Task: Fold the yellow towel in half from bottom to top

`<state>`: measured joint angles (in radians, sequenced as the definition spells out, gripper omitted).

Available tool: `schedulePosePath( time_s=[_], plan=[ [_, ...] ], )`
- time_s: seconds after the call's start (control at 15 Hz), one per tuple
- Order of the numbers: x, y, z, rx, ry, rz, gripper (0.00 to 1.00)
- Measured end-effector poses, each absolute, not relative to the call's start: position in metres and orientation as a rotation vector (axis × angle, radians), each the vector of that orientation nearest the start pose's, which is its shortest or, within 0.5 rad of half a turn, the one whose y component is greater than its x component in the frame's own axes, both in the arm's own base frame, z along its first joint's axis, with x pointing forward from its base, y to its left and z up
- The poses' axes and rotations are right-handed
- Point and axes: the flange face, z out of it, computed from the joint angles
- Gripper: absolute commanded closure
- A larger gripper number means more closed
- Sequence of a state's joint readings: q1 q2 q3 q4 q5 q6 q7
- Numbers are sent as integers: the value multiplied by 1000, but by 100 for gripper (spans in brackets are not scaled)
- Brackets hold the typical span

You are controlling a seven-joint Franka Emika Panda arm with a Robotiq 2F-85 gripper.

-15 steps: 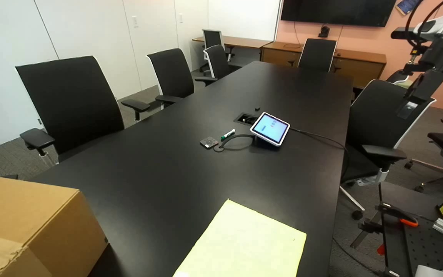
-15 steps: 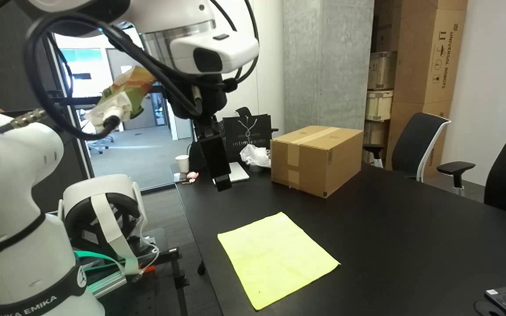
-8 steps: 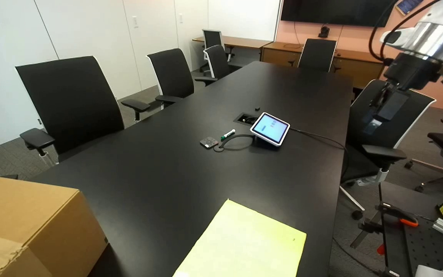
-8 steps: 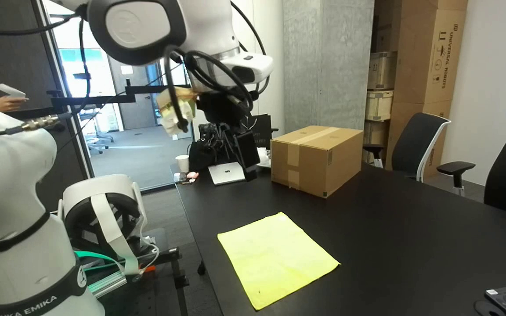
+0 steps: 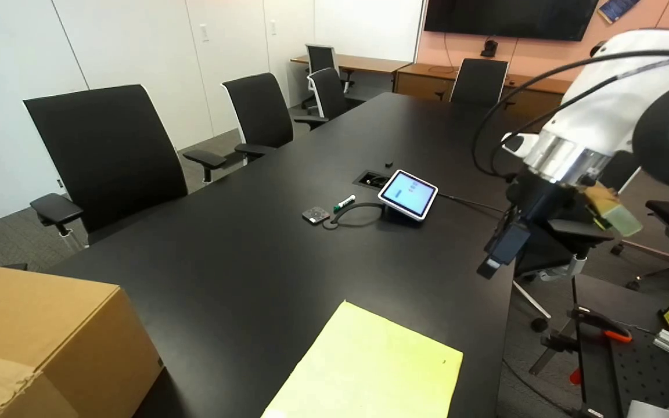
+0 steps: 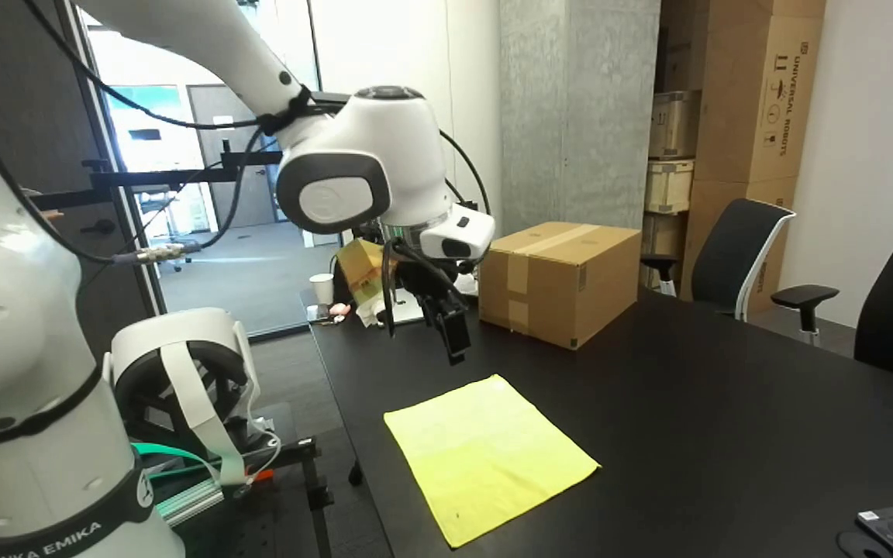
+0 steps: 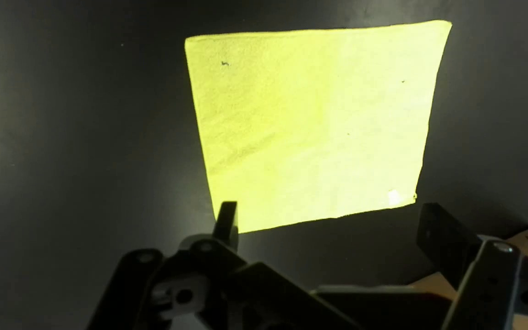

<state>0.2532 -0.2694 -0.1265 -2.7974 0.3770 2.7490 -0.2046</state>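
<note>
The yellow towel (image 5: 369, 368) lies spread on the table (image 5: 224, 261), its near end cut off in an exterior view, like the box (image 5: 50, 342) at near left. In the wrist view the gripper (image 7: 329, 205) has its fingers (image 7: 226, 224) wide apart, one hiding a towel corner.

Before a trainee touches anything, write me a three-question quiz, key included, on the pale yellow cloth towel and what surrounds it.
1. True or false: the pale yellow cloth towel is folded in half.
2. Where does the tan cardboard box stand? A: on the towel; B: under the towel; C: on the black tabletop, apart from the towel.
3. In the wrist view, is the black two-finger gripper open or shut?

Key: 1. False, it lies spread out. 2. C. 3. Open, holding nothing.
</note>
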Motion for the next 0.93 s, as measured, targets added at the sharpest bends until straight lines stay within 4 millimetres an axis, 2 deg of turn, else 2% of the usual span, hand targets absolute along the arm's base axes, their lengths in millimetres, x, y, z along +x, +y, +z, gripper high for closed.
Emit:
schedulePosePath(
  time_s=[0.33,0.6,0.93],
  plan=[
    [394,47,243,-2897,74,-213,0],
    [393,39,200,-2909,60,-118,0],
    [400,30,155,-2913,-34,-72,0]
  ],
)
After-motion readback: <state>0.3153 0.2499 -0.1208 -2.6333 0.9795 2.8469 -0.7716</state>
